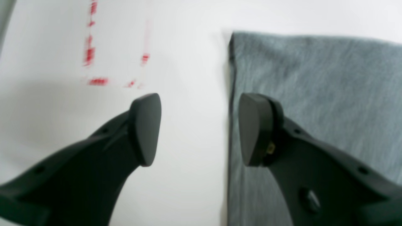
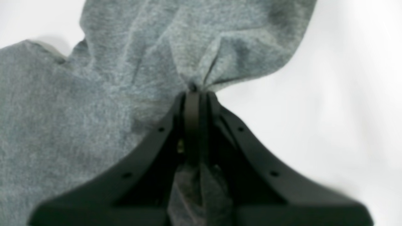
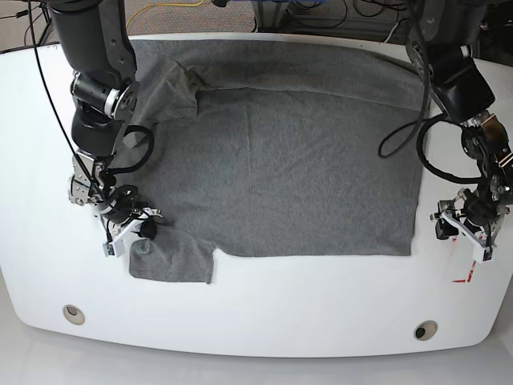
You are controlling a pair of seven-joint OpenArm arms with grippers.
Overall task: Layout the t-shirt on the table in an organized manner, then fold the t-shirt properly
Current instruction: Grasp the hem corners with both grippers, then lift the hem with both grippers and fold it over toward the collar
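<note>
Nearest the front rim of the table (image 3: 256, 341) sit two small round holes (image 3: 73, 314), one toward each corner. Just behind them the t-shirt (image 3: 280, 176) lies spread flat across the middle, its hem at the base view's right and its collar end at the left, one sleeve (image 3: 172, 258) pointing toward the front edge. The right gripper (image 2: 192, 89) is clamped on a bunch of that sleeve's cloth, which puckers into folds at the fingertips. On the other side the left gripper (image 1: 199, 128) hangs with its fingers spread apart, one over bare table, one over the shirt's hem edge, holding nothing. A red tape mark (image 1: 94, 56) lies just beyond it. The far sleeve (image 3: 164, 92) is folded over by the back edge.
</note>
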